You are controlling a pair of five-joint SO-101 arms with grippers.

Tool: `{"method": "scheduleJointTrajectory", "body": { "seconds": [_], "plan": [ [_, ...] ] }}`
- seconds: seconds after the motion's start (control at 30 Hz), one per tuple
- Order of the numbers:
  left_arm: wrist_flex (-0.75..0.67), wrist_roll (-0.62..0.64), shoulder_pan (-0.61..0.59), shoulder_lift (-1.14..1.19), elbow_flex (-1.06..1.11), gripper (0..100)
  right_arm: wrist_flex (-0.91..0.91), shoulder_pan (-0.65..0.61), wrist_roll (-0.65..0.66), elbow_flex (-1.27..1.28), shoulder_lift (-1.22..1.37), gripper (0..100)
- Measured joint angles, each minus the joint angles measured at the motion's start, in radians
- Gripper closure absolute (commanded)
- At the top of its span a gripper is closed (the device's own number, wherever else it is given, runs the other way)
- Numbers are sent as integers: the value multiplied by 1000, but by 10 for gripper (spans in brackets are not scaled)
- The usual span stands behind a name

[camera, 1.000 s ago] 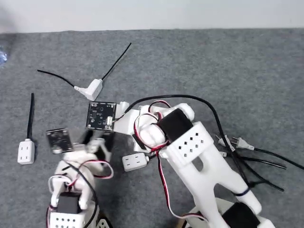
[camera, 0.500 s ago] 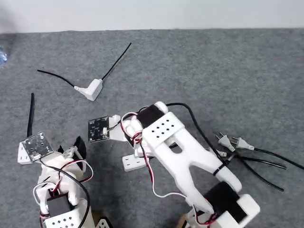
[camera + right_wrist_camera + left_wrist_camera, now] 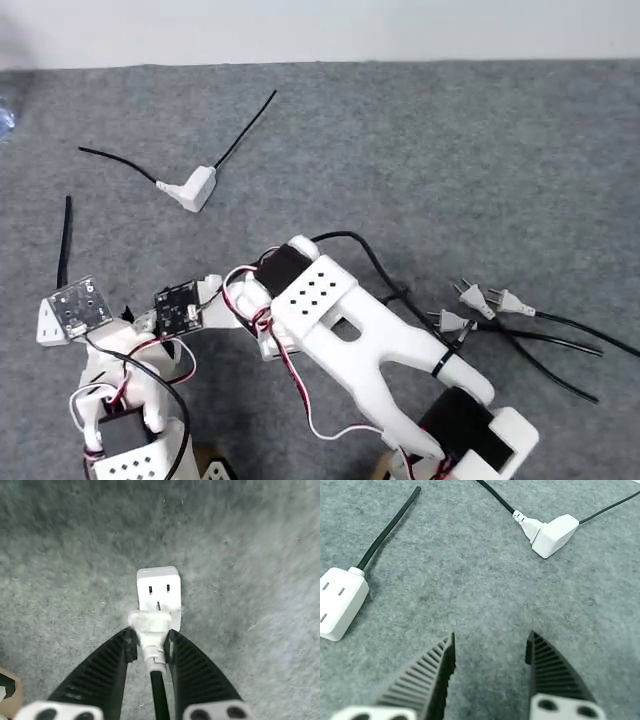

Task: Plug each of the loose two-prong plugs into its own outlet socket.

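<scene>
The right hand [image 3: 150, 642], clenched on the white plug [image 3: 149, 624], holds it touching the outlet socket [image 3: 158, 586]. It would be best to square both prongs to the slots before pressing in. The left hand [image 3: 490, 652] hangs released.

The right arm [image 3: 345, 320] and left arm [image 3: 135, 455] are white shells with rows of small holes, black motor blocks and looping red, black and white wires. The left gripper [image 3: 490, 637] and right gripper [image 3: 150, 632] have black ribbed fingers.

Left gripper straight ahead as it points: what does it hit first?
Probably bare carpet: the left gripper aims between the white socket block and the angled white adapter. Depth is unclear.
</scene>
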Motion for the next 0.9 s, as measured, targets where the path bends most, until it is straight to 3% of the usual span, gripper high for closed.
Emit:
{"method": "scheduleJointTrajectory", "body": {
  "seconds": [0.9],
  "plan": [
    [3,-2,0,0,0,784,-57,5,15,0,123,990]
  ]
}}
